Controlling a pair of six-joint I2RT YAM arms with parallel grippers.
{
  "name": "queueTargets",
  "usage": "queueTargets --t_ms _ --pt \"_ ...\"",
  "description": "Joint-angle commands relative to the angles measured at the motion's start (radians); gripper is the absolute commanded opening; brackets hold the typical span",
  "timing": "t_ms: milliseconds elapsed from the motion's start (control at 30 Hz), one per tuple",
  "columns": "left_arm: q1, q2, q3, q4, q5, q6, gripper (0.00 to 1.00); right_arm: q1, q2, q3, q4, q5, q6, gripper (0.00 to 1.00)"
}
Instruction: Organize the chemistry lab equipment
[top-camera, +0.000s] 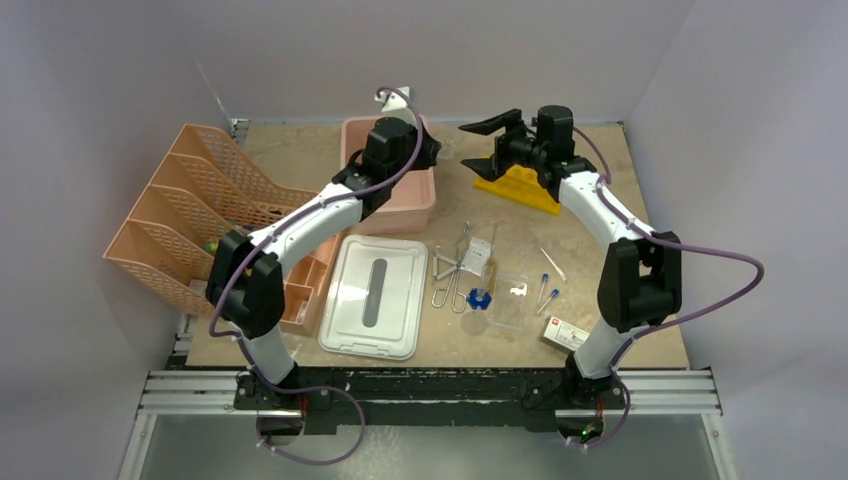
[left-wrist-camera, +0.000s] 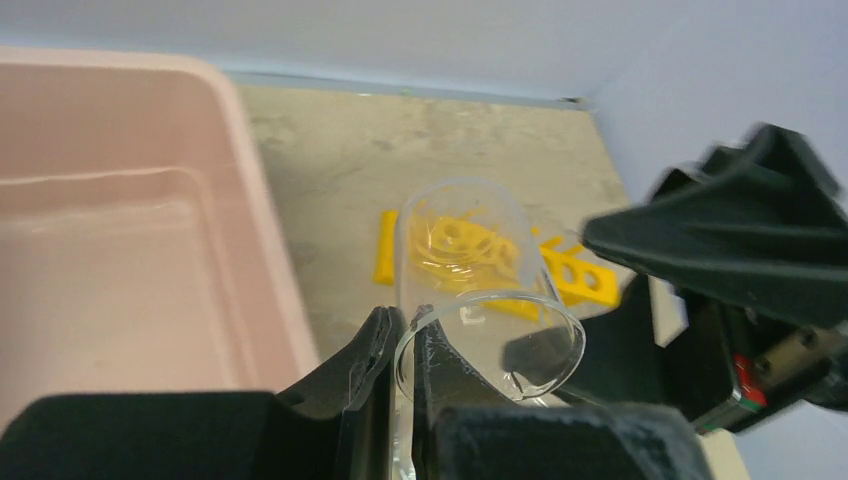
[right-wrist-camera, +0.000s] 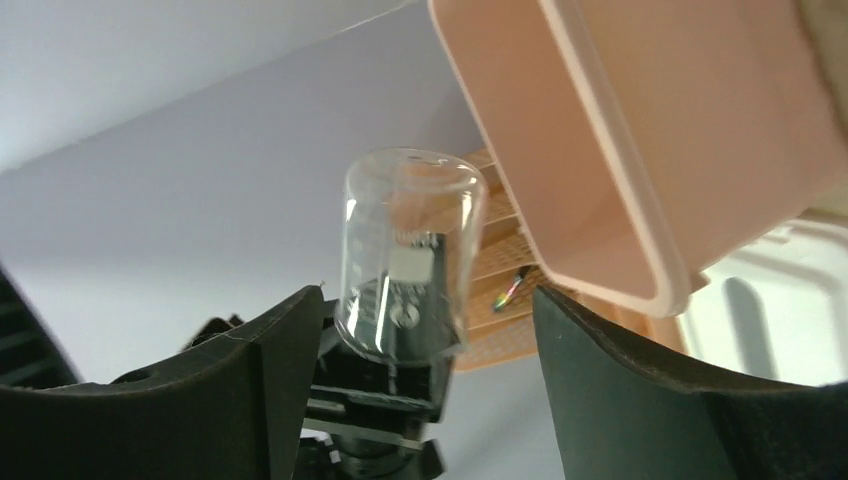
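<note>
Worktop (top-camera: 600, 180) mostly unsorted, early stage I'd say. One peach organizer (top-camera: 190, 200), one pink tub (top-camera: 425, 200) with nothing seen inside, one white lid (top-camera: 400, 270) off, in front of it. One yellow rack (top-camera: 517, 188), back right. Left pincer (left-wrist-camera: 408, 340) clamps one glass tube (left-wrist-camera: 470, 260) by its rim, lifted between tub and rack. Right pincer (top-camera: 485, 127) wide, holding nothing, above rack. Loose mid-worktop: wire tongs (top-camera: 455, 265) (count unclear), two blue-capped vials (top-camera: 545, 283).

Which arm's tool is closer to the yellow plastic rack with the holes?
Right. The right tool hangs open just beyond the yellow holed plastic rack. The left tool is farther left, beside the pink plastic tub, gripping a clear glass beaker.
</note>
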Motion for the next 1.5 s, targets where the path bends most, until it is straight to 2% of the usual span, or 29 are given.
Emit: queueTargets --t_ms 0,167,267,500,600,833,1200,1367,1467 --pt "0.045 -0.034 0.129 -0.291 -0.206 -0.009 0.0 -0.019 -0.052 0.07 -0.148 0.11 -0.216 0.78" --pt "0.172 -0.016 0.167 -0.485 -0.211 -0.108 0.0 -0.043 -0.1 0.083 -0.247 0.275 -0.403 0.78" --pt "0.23 0.051 0.233 -0.574 -0.179 -0.104 0.0 -0.044 -0.126 0.108 -0.289 0.372 -0.55 0.76" --pt "0.245 0.277 0.488 -0.755 -0.089 -0.038 0.0 -0.039 -0.183 0.127 -0.379 0.634 -0.877 0.69" --pt "0.24 0.329 0.533 -0.757 -0.064 -0.063 0.0 -0.032 -0.192 0.11 -0.417 0.691 -0.96 0.72" --pt "0.234 0.462 0.611 -0.75 -0.038 -0.069 0.0 -0.018 -0.213 0.076 -0.438 0.778 -1.058 0.72" --pt "0.229 0.672 0.825 -0.771 -0.045 -0.035 0.0 -0.009 -0.199 0.079 -0.467 0.804 -1.076 0.71" --pt "0.229 0.693 0.856 -0.758 -0.03 -0.028 0.14 0.005 -0.194 0.096 -0.476 0.835 -1.082 0.7" --pt "0.229 0.655 0.809 -0.679 -0.004 -0.025 0.27 0.039 -0.191 0.107 -0.476 0.912 -1.109 0.71"
